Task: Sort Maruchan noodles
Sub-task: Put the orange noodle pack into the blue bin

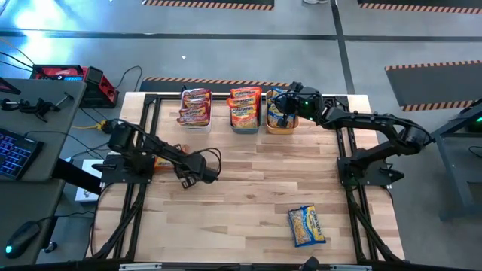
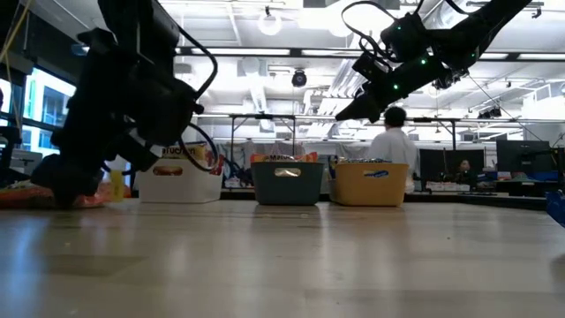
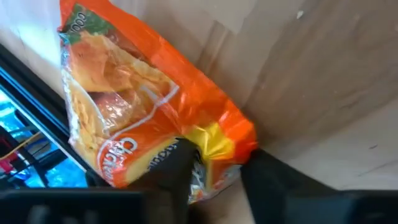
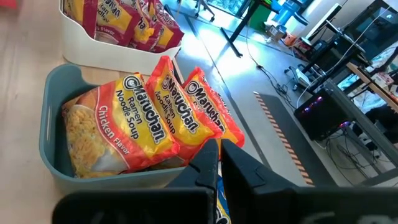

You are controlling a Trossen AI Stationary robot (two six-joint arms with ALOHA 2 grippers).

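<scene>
An orange noodle packet (image 3: 124, 106) lies flat near the table's left edge (image 1: 161, 161). My left gripper (image 3: 214, 180) is low over it (image 1: 178, 167), closed on its end. At the far edge stand three bins. The white bin (image 1: 196, 122) holds pink-red packets, the teal bin (image 4: 50, 124) holds orange packets (image 4: 149, 118), and the orange bin (image 1: 280, 125) holds blue ones. My right gripper (image 4: 219, 163) hovers shut over the orange bin (image 1: 295, 96), holding nothing. One blue-and-yellow packet (image 1: 306, 226) lies flat at the near right. My left gripper pinches the orange packet's crimped short end (image 3: 214, 140) between its two fingers. The fingers (image 3: 174, 171) slant down at it from the table's middle toward the left edge. The packet lies flat on the wood, with its far end by the table's black frame.
The black frame rail (image 3: 37, 130) runs along the table's left edge just past the packet. A desk with a keyboard (image 1: 15, 154) stands beyond it. A person in white (image 2: 393, 141) is in the room behind the bins. Bare wood spans the table's middle (image 1: 256, 181).
</scene>
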